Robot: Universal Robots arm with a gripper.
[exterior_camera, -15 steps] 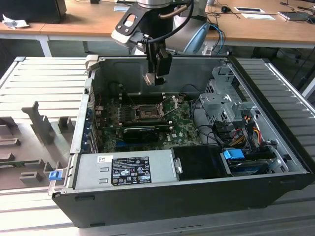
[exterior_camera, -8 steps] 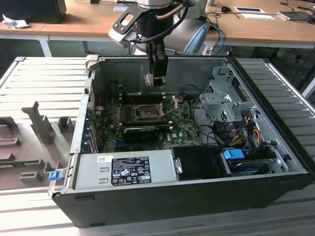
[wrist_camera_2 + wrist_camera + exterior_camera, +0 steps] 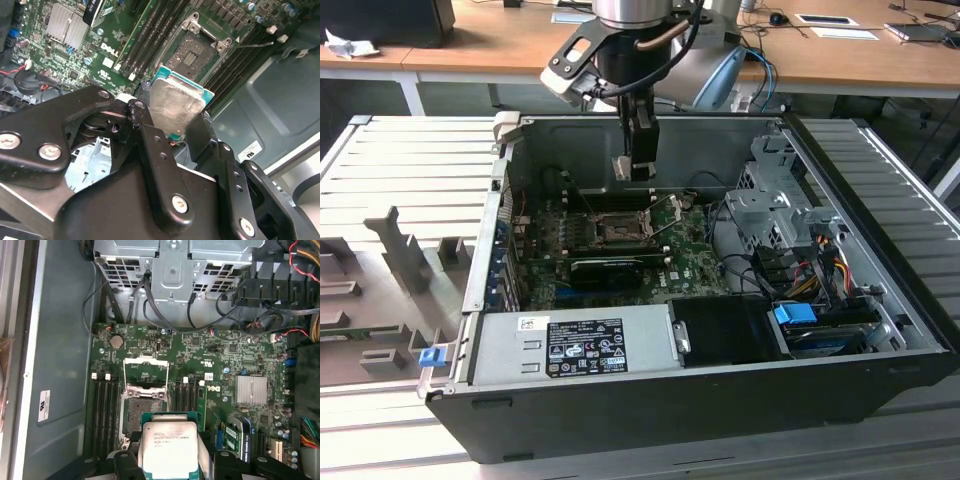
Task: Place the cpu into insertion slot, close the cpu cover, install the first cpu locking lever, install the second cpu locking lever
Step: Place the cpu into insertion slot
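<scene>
My gripper hangs inside the open computer case, shut on the cpu, a flat square chip with a dull silver top and green edges. The black fingers clamp two opposite edges of the cpu. The insertion slot, a dark square socket, lies bare on the green motherboard just below and beside the chip, which is held above it without touching. On the right side of the insertion slot, the cpu cover is swung open. Thin metal levers stick up beside the socket.
Memory slots flank the socket. A smooth black box and a grey power supply sit toward the case front. A metal drive cage and coloured cables fill the exterior view's right. Grey fixtures lie outside the case.
</scene>
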